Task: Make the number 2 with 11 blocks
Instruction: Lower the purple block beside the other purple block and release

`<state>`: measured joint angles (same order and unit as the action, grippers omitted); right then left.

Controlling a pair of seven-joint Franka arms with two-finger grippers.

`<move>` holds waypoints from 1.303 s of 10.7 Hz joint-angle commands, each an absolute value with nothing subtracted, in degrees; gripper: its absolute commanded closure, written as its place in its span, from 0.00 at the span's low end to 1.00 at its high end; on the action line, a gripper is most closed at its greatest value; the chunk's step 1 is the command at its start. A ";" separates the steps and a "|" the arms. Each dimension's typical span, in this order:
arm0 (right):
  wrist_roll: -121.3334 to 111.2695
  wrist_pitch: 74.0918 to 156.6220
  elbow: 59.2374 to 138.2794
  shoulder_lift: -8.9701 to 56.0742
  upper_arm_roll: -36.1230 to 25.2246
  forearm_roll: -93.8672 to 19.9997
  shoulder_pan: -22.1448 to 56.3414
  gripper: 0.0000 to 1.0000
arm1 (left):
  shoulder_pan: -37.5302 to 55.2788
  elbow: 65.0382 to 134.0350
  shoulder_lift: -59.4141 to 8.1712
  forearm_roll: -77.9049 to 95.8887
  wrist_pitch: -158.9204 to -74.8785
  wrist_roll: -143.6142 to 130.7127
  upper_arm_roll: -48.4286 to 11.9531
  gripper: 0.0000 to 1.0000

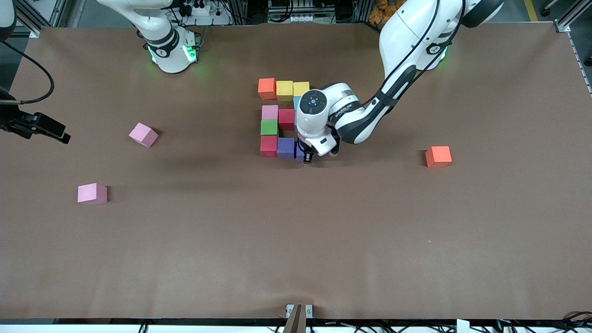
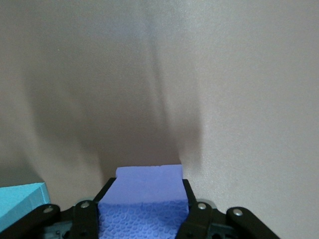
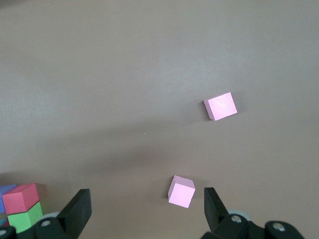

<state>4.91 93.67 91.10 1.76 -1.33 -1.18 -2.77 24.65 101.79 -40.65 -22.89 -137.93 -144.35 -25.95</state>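
I see the number 2 point(image 1: 283, 119) nearly built mid-counter: orange and two yellows at twelve o'clock, pink, green and reds below. Its last purple block point(image 2: 143, 199) sits clamped in my left tool point(image 1: 307, 156) at the bottom row, beside the other purple point(image 1: 286, 148).

A big flat brown desk point(image 1: 296, 240) fills the room. Silver metal frame bars point(image 1: 41, 16) stand along its top edge.

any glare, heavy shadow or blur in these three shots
Front view: even light, no glare, soft shadow on the brown table under the left arm. Left wrist view: broad dark shadow streaks on the table; the purple matte cube in the left gripper is sharp, the corner light blue cube softer. Right wrist view: mild shadow band, both loose pink cubes crisp.
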 commanded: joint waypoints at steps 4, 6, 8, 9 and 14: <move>5.27 93.34 90.35 2.02 -1.49 -0.62 -2.37 0.00 | 25.58 102.57 -40.43 -24.26 -138.87 -146.51 -25.58 1.00; 5.27 93.34 90.35 2.02 -1.49 -0.62 -2.37 0.00 | 25.66 102.66 -40.34 -24.35 -138.78 -146.95 -25.58 1.00; 5.27 93.25 90.35 2.02 -1.49 -0.62 -2.37 0.00 | 26.02 102.66 -40.43 -24.35 -138.78 -147.04 -25.58 1.00; 5.27 93.25 90.35 2.02 -1.49 -0.62 -2.37 0.00 | 26.02 102.66 -40.43 -24.35 -138.78 -147.13 -25.58 1.00; 5.27 93.34 90.35 2.02 -1.49 -0.62 -2.37 0.00 | 26.28 102.74 -40.43 -24.35 -138.78 -147.04 -25.58 1.00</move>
